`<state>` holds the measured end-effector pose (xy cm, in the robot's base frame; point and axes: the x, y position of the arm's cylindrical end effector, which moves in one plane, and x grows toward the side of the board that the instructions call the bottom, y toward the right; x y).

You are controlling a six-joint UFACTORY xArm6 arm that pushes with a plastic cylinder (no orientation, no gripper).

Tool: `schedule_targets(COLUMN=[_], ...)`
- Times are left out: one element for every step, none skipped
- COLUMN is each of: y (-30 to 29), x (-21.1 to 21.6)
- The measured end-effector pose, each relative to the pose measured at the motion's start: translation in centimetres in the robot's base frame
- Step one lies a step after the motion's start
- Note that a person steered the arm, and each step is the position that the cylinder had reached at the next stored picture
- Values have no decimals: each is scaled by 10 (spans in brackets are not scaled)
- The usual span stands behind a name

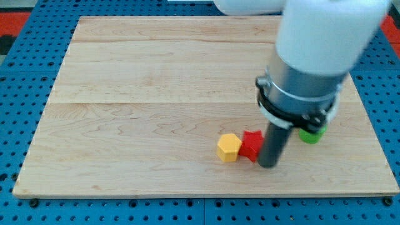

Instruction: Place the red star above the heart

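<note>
Tip touching red star from view's right, star pressed against yellow block on its left. No gripper here, just rod. Green block peeks behind arm. Heart hidden, likely behind arm.

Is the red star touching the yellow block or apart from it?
Touching: the red star abuts the yellow block on its left, with my tip against the star's right.
</note>
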<state>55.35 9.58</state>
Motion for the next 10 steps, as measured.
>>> schedule_targets(y=[-14,-35,-39,-42,-55,-58,-58,-59,-59,-60], x=[-50,-81,-49,-9,-24,-52,-75,-116,-142,-136])
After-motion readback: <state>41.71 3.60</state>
